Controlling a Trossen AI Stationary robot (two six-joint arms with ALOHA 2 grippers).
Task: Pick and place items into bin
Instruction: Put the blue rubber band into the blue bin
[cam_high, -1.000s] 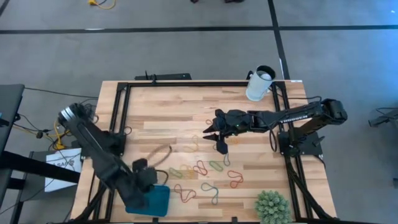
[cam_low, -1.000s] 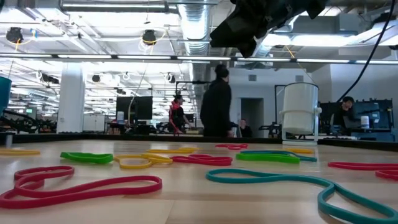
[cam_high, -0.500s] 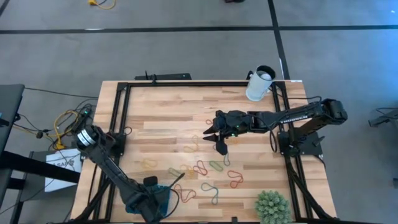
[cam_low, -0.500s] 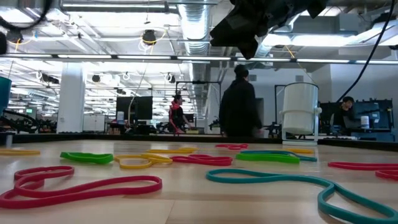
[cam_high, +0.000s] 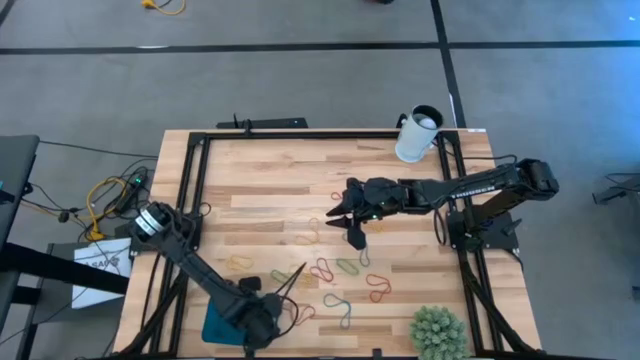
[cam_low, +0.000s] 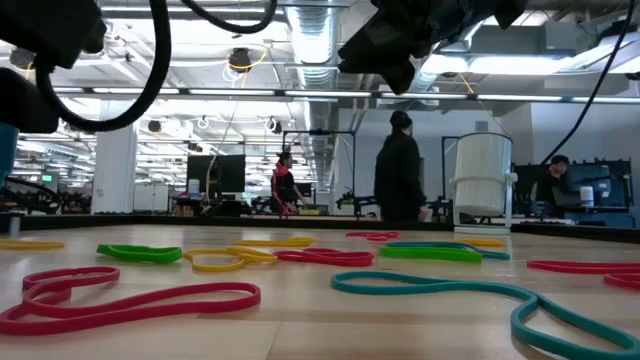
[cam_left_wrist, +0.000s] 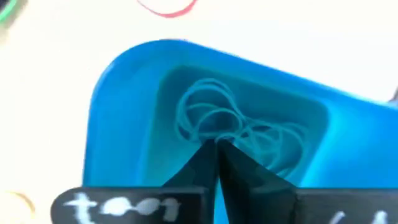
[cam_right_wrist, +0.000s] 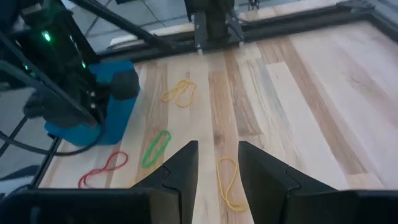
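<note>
One bin (cam_high: 215, 325), one cup (cam_high: 417, 135), one plant (cam_high: 438, 332)

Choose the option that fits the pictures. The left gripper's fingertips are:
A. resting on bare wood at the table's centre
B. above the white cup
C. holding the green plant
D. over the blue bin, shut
D. In the left wrist view the left gripper has its fingers pressed together over the blue bin, where thin loops lie.

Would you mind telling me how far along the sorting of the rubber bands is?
Done: a few thin band loops already lie in the shallow teal-blue tray. In hand: the left claw, shut, hangs over that tray; the open right claw hovers above a yellow band. Left: many coloured bands on the wooden table.
</note>
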